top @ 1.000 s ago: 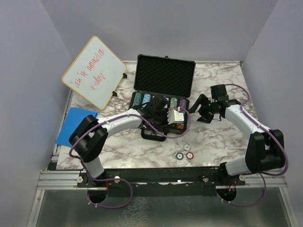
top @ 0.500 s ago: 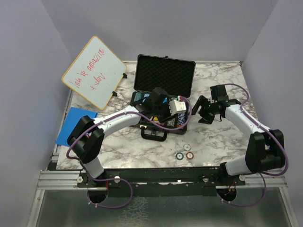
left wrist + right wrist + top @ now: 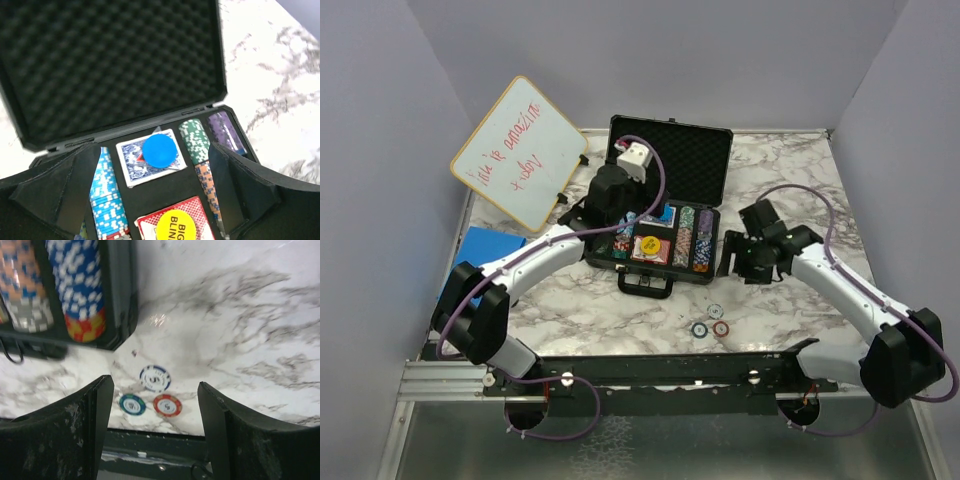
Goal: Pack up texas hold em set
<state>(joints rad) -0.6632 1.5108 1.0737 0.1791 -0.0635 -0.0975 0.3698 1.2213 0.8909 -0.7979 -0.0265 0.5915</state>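
The black briefcase [image 3: 670, 160] lies open at the table's middle, its foam lid [image 3: 110, 60] upright. Rows of poker chips [image 3: 106, 195] fill its tray [image 3: 620, 264]. A blue disc [image 3: 160, 150] rests on a blue card deck [image 3: 131, 167], and a yellow disc [image 3: 177, 225] on a red deck [image 3: 148, 223]. My left gripper [image 3: 157, 200] hovers open over the tray's left part [image 3: 617, 222], holding nothing. Three loose chips [image 3: 715, 310] lie on the marble in front of the case; in the right wrist view they show as blue-white [image 3: 155, 378], teal [image 3: 132, 404] and red [image 3: 167, 405]. My right gripper [image 3: 155, 425] hangs open just behind them, right of the case [image 3: 738, 255].
A white dry-erase board [image 3: 520, 150] leans at the back left. A flat blue pad [image 3: 480, 262] lies at the left edge. Grey walls close in on both sides, and the metal rail [image 3: 650, 370] runs along the near edge.
My left gripper has opened wide and swung from the tray's right side to its left back. The right gripper has come nearer, towards the loose chips.
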